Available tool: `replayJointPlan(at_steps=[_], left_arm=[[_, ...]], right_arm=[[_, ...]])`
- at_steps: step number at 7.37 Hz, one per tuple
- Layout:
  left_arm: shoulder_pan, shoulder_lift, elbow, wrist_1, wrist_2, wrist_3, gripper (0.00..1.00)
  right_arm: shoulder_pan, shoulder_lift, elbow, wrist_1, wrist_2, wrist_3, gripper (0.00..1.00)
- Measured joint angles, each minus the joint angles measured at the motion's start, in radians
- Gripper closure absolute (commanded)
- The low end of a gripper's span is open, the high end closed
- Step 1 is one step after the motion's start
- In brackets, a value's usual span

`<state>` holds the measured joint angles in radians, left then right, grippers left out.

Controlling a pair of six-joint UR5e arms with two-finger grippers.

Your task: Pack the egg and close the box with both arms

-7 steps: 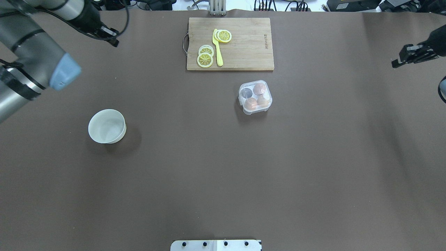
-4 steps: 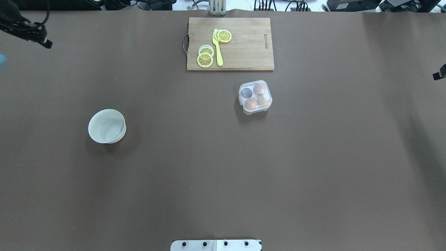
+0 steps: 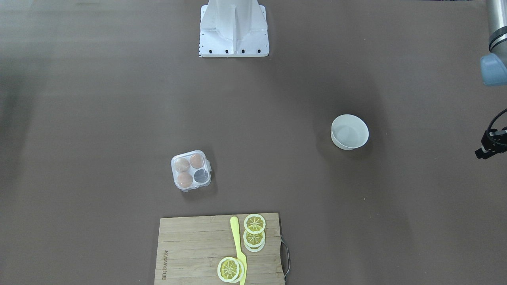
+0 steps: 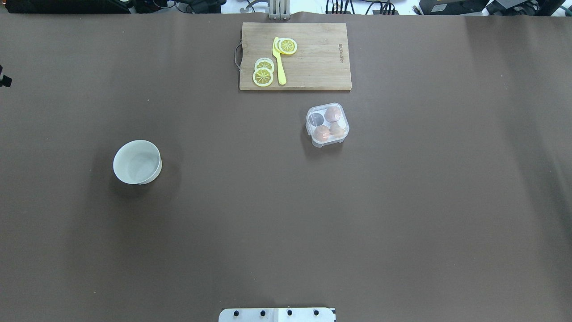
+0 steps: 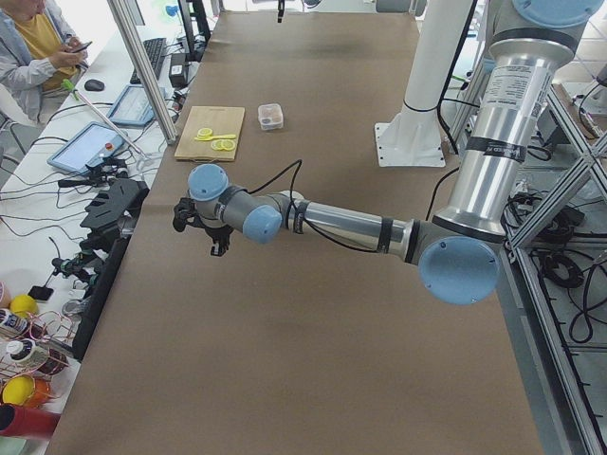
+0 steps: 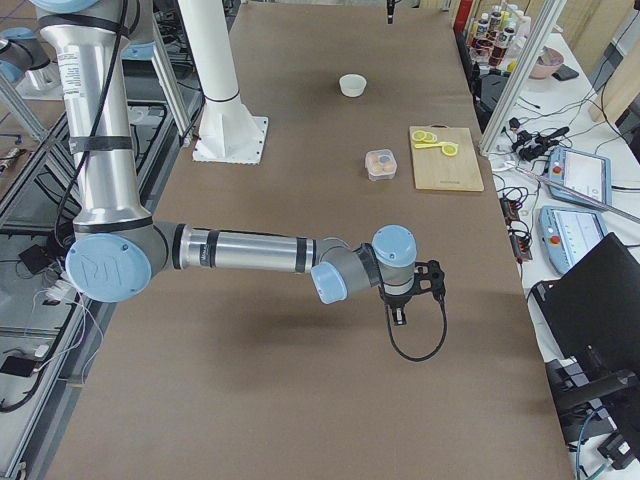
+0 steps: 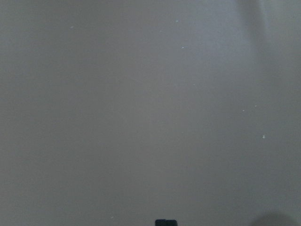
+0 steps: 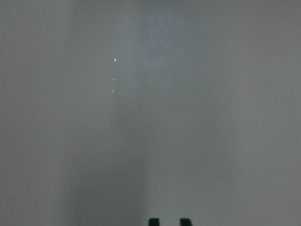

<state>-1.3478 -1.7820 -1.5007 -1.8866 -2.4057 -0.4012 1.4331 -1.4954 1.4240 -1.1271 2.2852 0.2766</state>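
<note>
1. Front-facing view: the box sits on the brown table with its lid down. It is just on the far side of the cutting board, left of centre, and its square is turned slightly off the table's edges. Inside are two orange-brown eggs and a paler egg, and one cell shows grey. The left gripper hangs at the picture's right edge, well apart from the white bowl.
2. Overhead: every egg reads as a round disc, so the long axes stand upright in the cells. Which end is up, I can't tell. The grey cell is the far-left one. Lemon slices and a yellow knife lie on the board.
3. Exterior left: the left arm stretches low over the table's left end, wrist bent downward. The box is small in the distance, beside the board.
4. Exterior right: the right arm reaches out over the right end. The right gripper points down above the brown surface, well apart from the box.
5. Left wrist: table, and one black block at the bottom edge. That is the fingertips pressed together, jaws closed on nothing.
6. Right wrist: two black tips with a narrow gap between them. The jaws are slightly parted, with nothing in the gap.
</note>
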Motion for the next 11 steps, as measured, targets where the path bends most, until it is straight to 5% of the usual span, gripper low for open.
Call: replayJointPlan(at_steps=[6, 8, 11], left_arm=[[-0.071, 0.024, -0.005, 0.099, 0.058, 0.272, 0.02], [-0.098, 0.006, 0.012, 0.179, 0.059, 0.303, 0.02], [-0.102, 0.003, 0.018, 0.185, 0.06, 0.303, 0.02]], right_arm=[[0.054, 0.043, 0.006, -0.191, 0.007, -0.088, 0.0], [0.075, 0.103, 0.0, -0.323, 0.01, -0.191, 0.0], [0.086, 0.109, 0.0, -0.366, 0.036, -0.248, 0.0]])
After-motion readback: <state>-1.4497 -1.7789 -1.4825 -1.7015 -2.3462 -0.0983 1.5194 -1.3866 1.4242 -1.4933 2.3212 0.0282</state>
